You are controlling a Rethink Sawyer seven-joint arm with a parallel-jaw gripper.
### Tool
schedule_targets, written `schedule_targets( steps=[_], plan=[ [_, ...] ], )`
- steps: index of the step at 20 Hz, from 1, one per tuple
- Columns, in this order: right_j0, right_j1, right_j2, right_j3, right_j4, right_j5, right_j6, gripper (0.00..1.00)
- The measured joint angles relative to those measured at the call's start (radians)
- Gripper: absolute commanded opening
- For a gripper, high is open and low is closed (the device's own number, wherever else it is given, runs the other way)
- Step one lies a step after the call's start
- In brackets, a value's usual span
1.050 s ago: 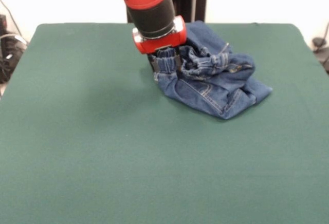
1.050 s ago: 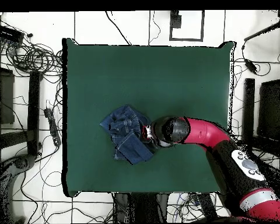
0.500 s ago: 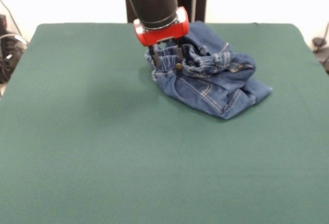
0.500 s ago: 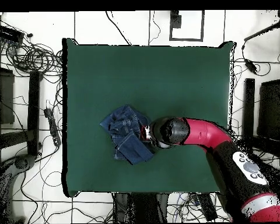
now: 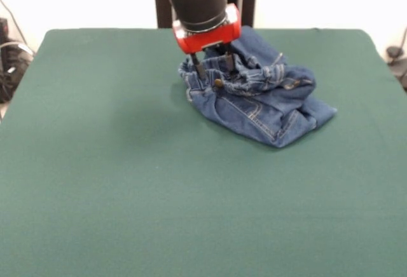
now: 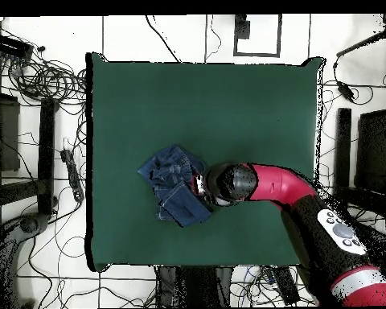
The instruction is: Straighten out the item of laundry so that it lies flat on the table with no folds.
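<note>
Green table: tool open at crumpled jeans' waistband.

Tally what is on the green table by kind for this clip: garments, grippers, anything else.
Garments: 1, crumpled jeans
Grippers: 1, the gripper at the jeans' waistband
Other things on the table: 0
Total: 2
</note>
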Motion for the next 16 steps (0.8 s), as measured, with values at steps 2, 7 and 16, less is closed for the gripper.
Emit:
schedule_targets(
  steps=[2,7,16],
  plan=[
    [0.000,0.012,0.000,0.000,0.000,0.000,0.000,1.00],
    [0.000,0.046,0.000,-0.001,-0.007,0.000,0.000,1.00],
    [0.001,0.108,0.000,-0.001,-0.040,-0.030,0.000,1.00]
  ],
)
